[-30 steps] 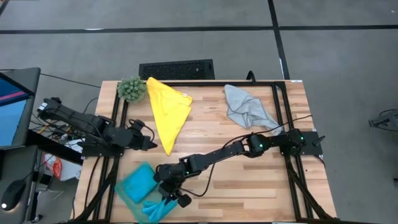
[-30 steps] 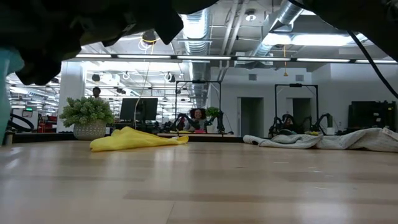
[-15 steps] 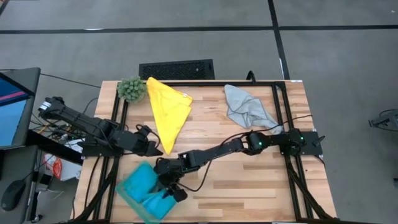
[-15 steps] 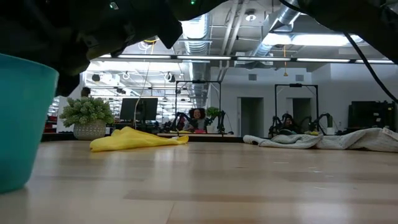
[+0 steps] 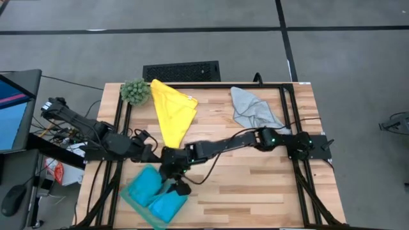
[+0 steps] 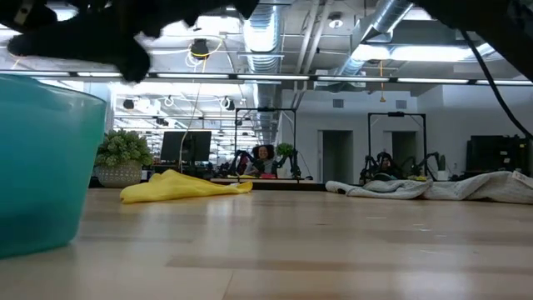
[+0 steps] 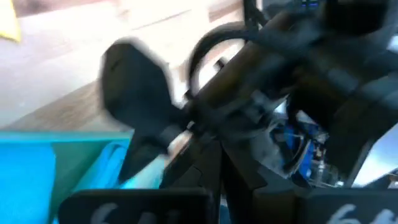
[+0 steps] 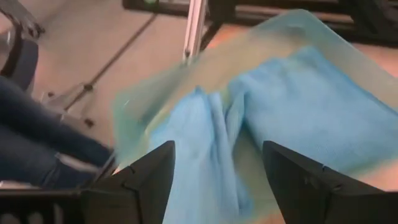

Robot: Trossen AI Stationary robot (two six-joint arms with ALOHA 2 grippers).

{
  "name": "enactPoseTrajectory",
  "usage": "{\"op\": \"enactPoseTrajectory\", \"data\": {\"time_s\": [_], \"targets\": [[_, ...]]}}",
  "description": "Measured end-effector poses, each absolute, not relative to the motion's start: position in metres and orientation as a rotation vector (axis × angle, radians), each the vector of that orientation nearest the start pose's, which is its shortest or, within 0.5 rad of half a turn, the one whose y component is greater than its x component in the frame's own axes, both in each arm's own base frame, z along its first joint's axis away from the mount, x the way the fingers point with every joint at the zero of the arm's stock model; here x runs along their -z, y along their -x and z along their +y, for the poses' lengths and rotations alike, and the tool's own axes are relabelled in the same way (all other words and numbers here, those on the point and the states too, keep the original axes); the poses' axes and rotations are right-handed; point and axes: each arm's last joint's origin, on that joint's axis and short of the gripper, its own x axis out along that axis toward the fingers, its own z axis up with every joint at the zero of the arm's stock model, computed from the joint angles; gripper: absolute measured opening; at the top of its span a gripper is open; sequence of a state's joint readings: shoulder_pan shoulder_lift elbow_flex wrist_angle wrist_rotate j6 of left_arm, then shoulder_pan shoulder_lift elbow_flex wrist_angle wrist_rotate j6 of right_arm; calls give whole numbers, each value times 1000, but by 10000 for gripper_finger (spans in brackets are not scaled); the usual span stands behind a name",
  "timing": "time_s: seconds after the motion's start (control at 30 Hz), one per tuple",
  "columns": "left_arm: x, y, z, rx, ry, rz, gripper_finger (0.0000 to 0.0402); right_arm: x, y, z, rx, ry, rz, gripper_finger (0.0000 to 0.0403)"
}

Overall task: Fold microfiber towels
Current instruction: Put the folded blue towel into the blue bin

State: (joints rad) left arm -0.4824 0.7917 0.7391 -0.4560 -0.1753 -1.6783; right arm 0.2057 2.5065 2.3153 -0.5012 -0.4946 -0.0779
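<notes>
right claw [image 5: 177,185] is down at the near left corner of the table, fingers [image 8: 144,176] spread wide apart with nothing between them, hanging just over the two bright blue towels [image 5: 156,197] that sit folded side by side in a teal green bin. The arm stretches all the way across the wooden table [image 5: 255,185] from the right side to get there. left claw [image 5: 155,155] is right next to it, pinched fully shut and holding nothing, just beside the top edge of that teal bin. Further back, the yellow towel [image 5: 171,114] lies bunched in a long triangle pointing toward the grippers, with a little fuzzy green plant ball [image 5: 135,91] beside it at the far left corner. light grey towel [image 5: 252,110] is crumpled over on the far right, well apart from everything else
</notes>
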Motion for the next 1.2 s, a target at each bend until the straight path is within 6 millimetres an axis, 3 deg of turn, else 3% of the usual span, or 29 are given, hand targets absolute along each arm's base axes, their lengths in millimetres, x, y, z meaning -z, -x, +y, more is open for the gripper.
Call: {"op": "enactPoseTrajectory", "data": {"time_s": [0.1, 0.3, 0.47, 0.7, 0.97, 1.2], "targets": [[-299, -147, -76, -162, 1439, 562, 0, -246, -521, 111, -697, 0, 756, 265], [-308, -156, -99, -120, 1265, 562, 0, -315, -451, 71, -699, 26, 1034, 265], [-283, -188, -139, -174, 1144, 733, 0, -386, -387, 47, -617, -43, 1070, 265], [-240, -232, -193, -279, 944, 927, 0, -469, -304, 37, -337, -15, 879, 265], [-206, -249, -211, -431, 894, 1054, 0, -513, -235, 32, -67, -47, 713, 265], [-172, -249, -214, -557, 853, 1190, 0, -524, -206, 41, 37, -56, 664, 265]]}}
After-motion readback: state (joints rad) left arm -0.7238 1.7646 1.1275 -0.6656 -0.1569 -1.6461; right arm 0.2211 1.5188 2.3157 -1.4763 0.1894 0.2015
